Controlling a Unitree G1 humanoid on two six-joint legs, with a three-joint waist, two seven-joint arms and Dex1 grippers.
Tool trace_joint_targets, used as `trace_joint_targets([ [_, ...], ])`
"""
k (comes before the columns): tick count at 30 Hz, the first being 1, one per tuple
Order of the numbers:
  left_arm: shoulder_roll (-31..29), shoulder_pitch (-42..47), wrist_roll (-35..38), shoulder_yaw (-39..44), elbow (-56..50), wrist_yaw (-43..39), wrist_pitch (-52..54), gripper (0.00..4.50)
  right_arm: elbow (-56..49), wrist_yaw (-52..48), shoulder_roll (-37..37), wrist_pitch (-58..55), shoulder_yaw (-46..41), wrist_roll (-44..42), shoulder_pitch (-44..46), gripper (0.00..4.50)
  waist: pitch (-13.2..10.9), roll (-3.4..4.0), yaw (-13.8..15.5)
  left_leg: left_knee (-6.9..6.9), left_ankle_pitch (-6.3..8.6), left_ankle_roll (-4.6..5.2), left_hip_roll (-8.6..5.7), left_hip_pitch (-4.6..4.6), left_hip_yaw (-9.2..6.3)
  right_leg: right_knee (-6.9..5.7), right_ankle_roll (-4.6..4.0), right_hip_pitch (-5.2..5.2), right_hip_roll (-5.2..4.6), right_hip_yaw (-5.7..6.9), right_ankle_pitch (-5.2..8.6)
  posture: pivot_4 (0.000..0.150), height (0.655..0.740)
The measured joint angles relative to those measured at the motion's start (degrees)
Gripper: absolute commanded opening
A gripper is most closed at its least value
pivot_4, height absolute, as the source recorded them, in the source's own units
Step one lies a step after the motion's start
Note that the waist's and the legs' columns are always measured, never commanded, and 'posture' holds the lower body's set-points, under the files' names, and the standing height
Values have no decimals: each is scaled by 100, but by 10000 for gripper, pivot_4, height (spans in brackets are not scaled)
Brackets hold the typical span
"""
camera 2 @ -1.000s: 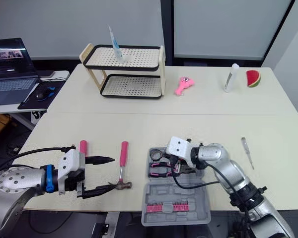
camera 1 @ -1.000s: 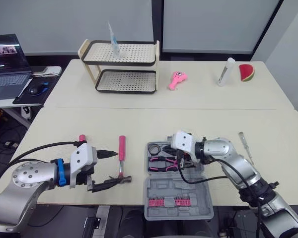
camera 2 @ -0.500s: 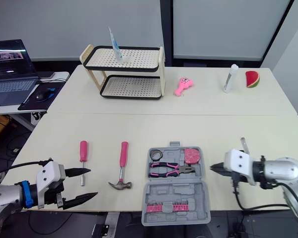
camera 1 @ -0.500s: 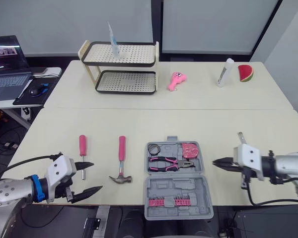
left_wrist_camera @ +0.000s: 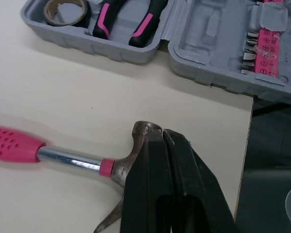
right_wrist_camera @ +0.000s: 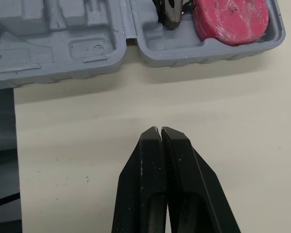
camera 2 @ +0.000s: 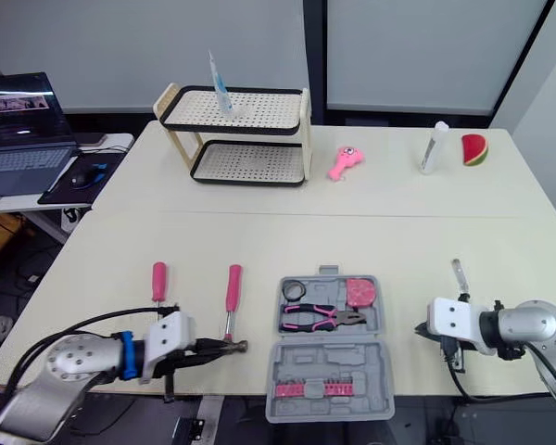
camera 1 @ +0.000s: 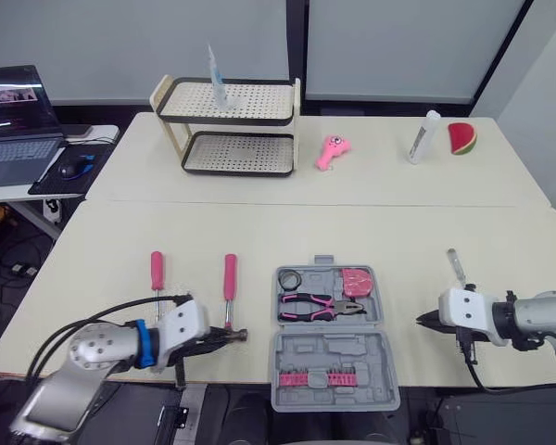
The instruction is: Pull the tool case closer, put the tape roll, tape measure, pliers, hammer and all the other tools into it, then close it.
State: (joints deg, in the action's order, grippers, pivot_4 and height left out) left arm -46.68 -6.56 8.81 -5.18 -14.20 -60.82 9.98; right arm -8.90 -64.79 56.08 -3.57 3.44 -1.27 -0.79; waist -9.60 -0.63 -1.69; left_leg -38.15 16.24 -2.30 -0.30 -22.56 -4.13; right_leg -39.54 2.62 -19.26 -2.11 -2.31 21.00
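The grey tool case lies open at the table's front edge. Its tray holds the tape roll, the pliers and the pink tape measure. Left of the case lies the pink-handled hammer, and further left a pink screwdriver. A clear-handled screwdriver lies to the right of the case. My left gripper is shut, and its tips lie over the hammer's steel head with nothing between them. My right gripper is shut over bare table right of the case.
At the back stand a two-tier rack, a pink toy, a white tube and a watermelon slice. A laptop sits on a side table to the left. The case lid overhangs the front edge.
My left gripper has gone from wide open to shut and moved right to the hammer head. Over the second, my right gripper left the case and drew off to its right, staying shut.
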Motion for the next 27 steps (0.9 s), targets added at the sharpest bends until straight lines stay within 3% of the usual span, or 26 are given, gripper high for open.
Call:
trace_joint_targets([
  [11,769,1150,-799,-1313,-45,513,924,229,249,130,-397,-186,782,508,600,0,0,0,4,-7,0,0,-3,-4,-1,-3,0,-1,0,2,0,1500,7290],
  [27,990,1591,-1257,-1822,87,640,1444,229,176,121,-777,-495,1242,681,780,0,0,0,6,-13,0,0,-4,-7,-4,-4,0,-1,-1,3,0,1500,7290],
])
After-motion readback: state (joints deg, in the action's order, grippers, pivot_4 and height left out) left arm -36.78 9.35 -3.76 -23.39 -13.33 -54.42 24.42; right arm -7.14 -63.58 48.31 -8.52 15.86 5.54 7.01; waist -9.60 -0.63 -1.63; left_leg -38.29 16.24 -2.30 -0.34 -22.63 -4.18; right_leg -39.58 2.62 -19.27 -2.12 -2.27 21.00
